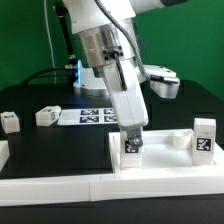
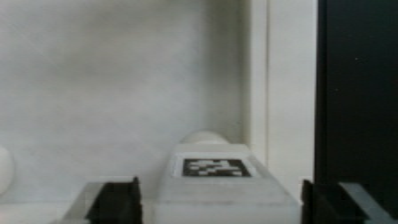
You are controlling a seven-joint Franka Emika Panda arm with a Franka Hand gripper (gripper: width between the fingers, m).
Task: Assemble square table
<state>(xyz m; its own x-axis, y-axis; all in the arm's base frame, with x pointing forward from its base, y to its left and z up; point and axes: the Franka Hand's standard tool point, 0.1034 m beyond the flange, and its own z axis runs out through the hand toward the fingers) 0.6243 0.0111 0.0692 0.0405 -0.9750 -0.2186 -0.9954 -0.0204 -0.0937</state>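
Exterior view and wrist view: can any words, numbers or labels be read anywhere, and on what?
No words or numbers can be read.
There are only black-and-white pattern tags, no text: on the leg block between the jaws, on a second leg block, and on the marker board.

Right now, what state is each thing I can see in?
tabletop: lying flat
gripper: around middle leg block, grip unclear
middle leg block: upright over tabletop
right leg block: upright, untouched
far-left leg block: loose on table
next leg block: loose on table

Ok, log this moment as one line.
pincer: shut on leg block | leg block: upright over tabletop, near rim
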